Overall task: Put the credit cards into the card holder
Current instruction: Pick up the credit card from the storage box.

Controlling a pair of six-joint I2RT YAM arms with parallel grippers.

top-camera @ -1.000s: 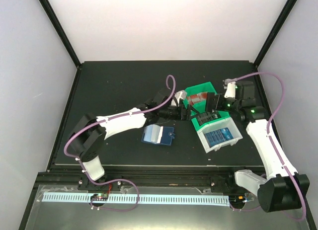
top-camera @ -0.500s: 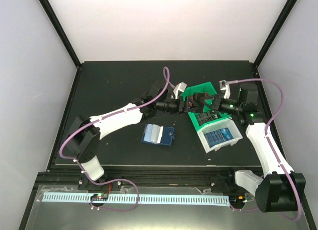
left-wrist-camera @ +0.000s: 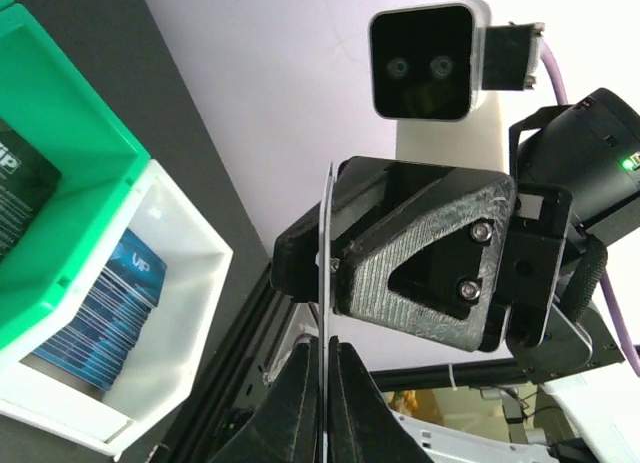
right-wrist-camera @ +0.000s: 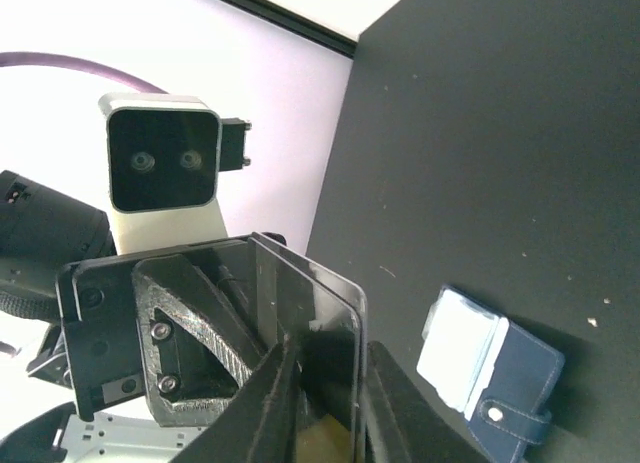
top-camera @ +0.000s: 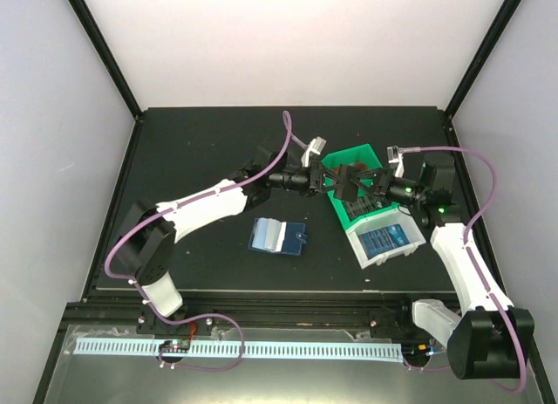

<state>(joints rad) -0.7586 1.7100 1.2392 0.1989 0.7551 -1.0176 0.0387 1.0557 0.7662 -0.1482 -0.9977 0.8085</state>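
From above, the left gripper (top-camera: 336,179) and the right gripper (top-camera: 363,185) meet tip to tip in the air over the green bin (top-camera: 351,154), with one card (top-camera: 349,182) between them. The wallet (top-camera: 279,236) lies open on the black table (top-camera: 200,151), well apart from both grippers, to the left of the white bin (top-camera: 367,252). A stack of blue cards (top-camera: 384,240) sits in that white bin.

In the left wrist view, the left jaws are pressed together on the lower edge of the card (left-wrist-camera: 327,253), which is seen edge-on and upright. The right gripper's body sits just beside it.

In the right wrist view, the card (right-wrist-camera: 325,303) stands between the right fingers (right-wrist-camera: 283,383). They are slightly apart, and I cannot tell whether they still pinch it. The wallet (right-wrist-camera: 490,368) lies below on the table.
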